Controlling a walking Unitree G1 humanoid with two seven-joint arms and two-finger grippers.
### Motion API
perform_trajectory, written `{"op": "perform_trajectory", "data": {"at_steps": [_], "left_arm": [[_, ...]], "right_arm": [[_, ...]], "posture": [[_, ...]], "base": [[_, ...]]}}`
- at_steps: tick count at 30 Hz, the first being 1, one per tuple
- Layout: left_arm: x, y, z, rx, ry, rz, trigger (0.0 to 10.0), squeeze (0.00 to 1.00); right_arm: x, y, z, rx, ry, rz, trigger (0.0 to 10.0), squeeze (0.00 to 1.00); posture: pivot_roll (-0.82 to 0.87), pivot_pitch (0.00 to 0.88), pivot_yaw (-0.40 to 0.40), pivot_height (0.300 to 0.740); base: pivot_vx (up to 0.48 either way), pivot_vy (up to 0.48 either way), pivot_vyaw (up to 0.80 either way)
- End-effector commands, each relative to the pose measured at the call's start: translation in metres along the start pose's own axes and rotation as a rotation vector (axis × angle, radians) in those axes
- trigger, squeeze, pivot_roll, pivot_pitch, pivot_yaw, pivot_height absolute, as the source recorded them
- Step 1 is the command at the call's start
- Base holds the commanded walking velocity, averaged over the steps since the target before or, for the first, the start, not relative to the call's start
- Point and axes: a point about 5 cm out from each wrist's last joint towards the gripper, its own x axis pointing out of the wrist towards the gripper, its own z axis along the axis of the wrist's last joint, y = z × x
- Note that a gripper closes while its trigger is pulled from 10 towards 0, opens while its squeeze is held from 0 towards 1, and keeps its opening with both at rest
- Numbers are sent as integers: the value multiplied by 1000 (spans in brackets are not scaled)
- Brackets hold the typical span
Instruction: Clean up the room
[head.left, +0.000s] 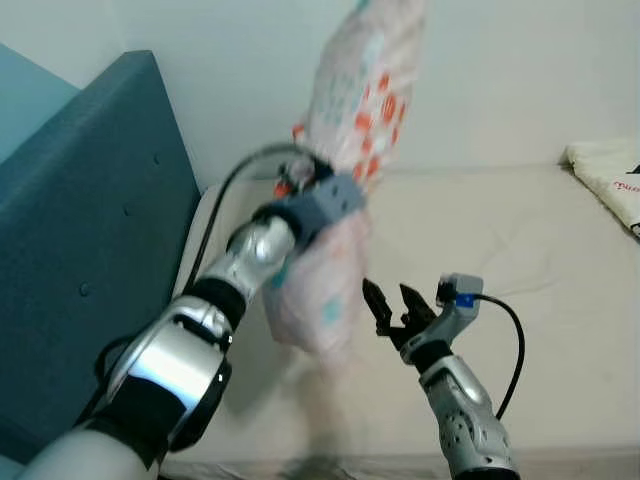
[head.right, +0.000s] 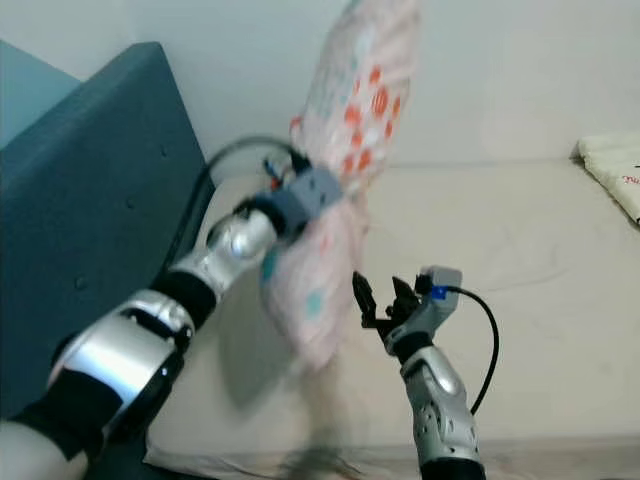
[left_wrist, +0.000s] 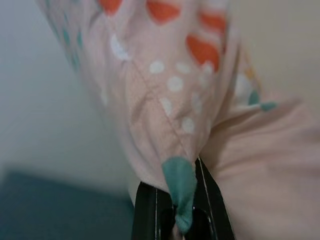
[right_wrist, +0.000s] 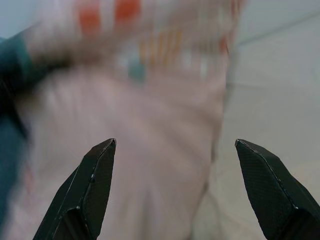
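Note:
A pale pink pillow (head.left: 360, 110) with orange, teal and white spots hangs in the air over the cream bed (head.left: 520, 260), blurred by motion. My left gripper (head.left: 318, 185) is shut on its middle; in the left wrist view the black fingers (left_wrist: 150, 212) pinch a teal-tipped fold of the pillow (left_wrist: 170, 100). One end flares up against the wall and the other droops below the wrist. My right gripper (head.left: 392, 298) is open just right of the drooping end, well above the mattress. Its fingertips (right_wrist: 102, 165) stand wide apart in front of the pillow (right_wrist: 150, 150).
A dark teal upholstered headboard (head.left: 90, 220) rises on the left. A white wall (head.left: 500, 70) runs behind the bed. A folded white cloth with red print (head.left: 610, 180) lies at the bed's far right edge.

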Motion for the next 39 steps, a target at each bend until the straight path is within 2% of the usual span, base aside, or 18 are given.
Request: {"op": "perform_trajectory", "data": {"at_steps": [1,6,7,10,11,12,14,15,16,17,19,20,23,25,32,34,36,39], "left_arm": [[-4,4,-16,-80,112,38,10000,0],[-6,-4,-23,-202,181,32,10000,0],[0,-4,-8,-278,135,37,10000,0],[11,0,20,-325,40,39,10000,0],[17,4,34,-382,4,42,10000,0],[17,4,34,-382,4,42,10000,0],[24,11,55,-483,-50,34,10000,0],[24,11,55,-483,-50,34,10000,0],[29,14,73,-553,-87,13,10000,0],[30,15,79,-572,-98,4,10000,0],[34,16,91,-704,-81,-24,10000,0],[34,16,91,-704,-81,-24,10000,0],[38,17,98,-834,-37,-63,10000,0],[38,17,100,-864,-23,-76,10000,0],[41,21,110,-1143,63,-140,10000,0],[41,21,110,-1143,63,-140,10000,0],[42,19,115,-1226,94,-155,10000,0],[41,13,116,-1286,129,-163,10000,0]], "right_arm": [[-4,2,-3,-1,22,-9,10000,0],[-9,1,-5,-1,28,-28,10000,0],[-12,-1,-3,-2,24,-44,10000,0],[-12,-5,-1,-1,23,-59,10000,0],[-11,-6,0,-4,22,-61,10000,0],[-11,-6,0,-4,22,-61,10000,0],[-9,-7,2,-9,20,-62,10000,0],[-9,-7,2,-9,20,-62,10000,0],[-7,-7,5,-12,15,-61,10000,0],[-6,-7,6,-12,13,-61,10000,0],[-3,-6,8,-13,6,-58,10000,0],[-3,-6,8,-13,6,-58,10000,0],[-1,-6,10,-15,0,-57,10000,0],[0,-6,10,-16,-1,-57,10000,0],[5,-9,13,-16,-12,-61,10000,0],[5,-9,13,-16,-12,-61,10000,0],[6,-9,13,-16,-14,-59,10000,0],[6,-9,13,-16,-15,-59,10000,0]], "posture": [[-179,143,65,740],[-190,154,80,740],[-190,159,82,740],[-182,156,79,740],[-177,150,80,740],[-177,150,80,740],[-173,140,81,740],[-173,140,81,740],[-173,132,83,740],[-173,132,83,740],[-171,117,88,740],[-171,117,88,740],[-166,93,96,740],[-165,91,96,740],[-154,66,100,740],[-154,66,100,740],[-152,64,103,740],[-148,68,103,740]], "base": [[0,0,0],[0,0,0],[0,0,0],[0,0,0],[0,0,0],[0,0,0],[0,0,0],[0,0,0],[0,0,0],[0,0,0],[0,0,0],[0,0,0],[0,0,0],[0,0,0],[0,0,0],[0,0,0],[0,0,0],[0,0,0]]}}
